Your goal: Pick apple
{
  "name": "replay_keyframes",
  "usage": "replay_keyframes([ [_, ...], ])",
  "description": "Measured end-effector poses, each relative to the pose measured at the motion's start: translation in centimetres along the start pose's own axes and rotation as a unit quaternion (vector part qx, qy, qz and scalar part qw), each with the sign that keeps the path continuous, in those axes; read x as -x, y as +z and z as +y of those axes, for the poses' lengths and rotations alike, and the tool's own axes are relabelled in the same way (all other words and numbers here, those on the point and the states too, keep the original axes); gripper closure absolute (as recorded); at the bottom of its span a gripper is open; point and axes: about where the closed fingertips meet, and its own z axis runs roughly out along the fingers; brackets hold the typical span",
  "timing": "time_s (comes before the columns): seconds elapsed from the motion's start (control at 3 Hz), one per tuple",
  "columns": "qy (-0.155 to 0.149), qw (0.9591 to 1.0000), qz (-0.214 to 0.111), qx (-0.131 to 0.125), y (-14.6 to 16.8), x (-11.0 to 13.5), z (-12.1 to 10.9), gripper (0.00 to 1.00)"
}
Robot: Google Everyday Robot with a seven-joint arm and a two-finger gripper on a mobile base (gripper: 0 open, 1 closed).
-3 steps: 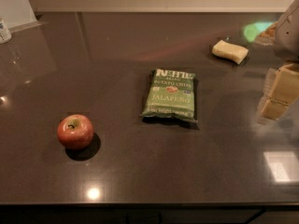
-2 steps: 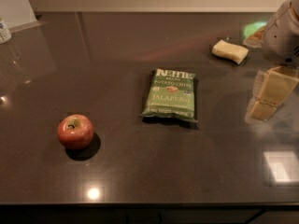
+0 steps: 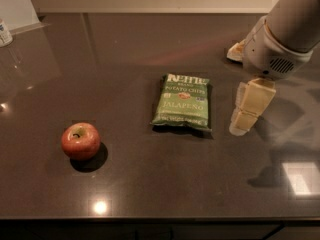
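The apple is small, round and red with a yellowish patch at its stem dimple. It sits on the dark countertop at the front left. My gripper hangs from the white arm at the right, just right of the green chip bag. It is above the counter, far from the apple, and holds nothing that I can see.
The green jalapeño chip bag lies flat in the middle. A pale yellowish object is partly hidden behind my arm at the back right. A white container stands at the far left edge. The counter's front edge runs along the bottom.
My arm has moved left and forward, further into view. The gripper now hangs close to the chip bag's right side and the arm covers most of the yellowish object. The apple has not moved.
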Motion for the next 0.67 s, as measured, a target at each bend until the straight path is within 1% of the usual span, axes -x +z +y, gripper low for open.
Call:
replay_keyframes([
  [0.67,-0.012,0.9983,-0.040,0.040,5.4,4.5,0.4,0.00],
])
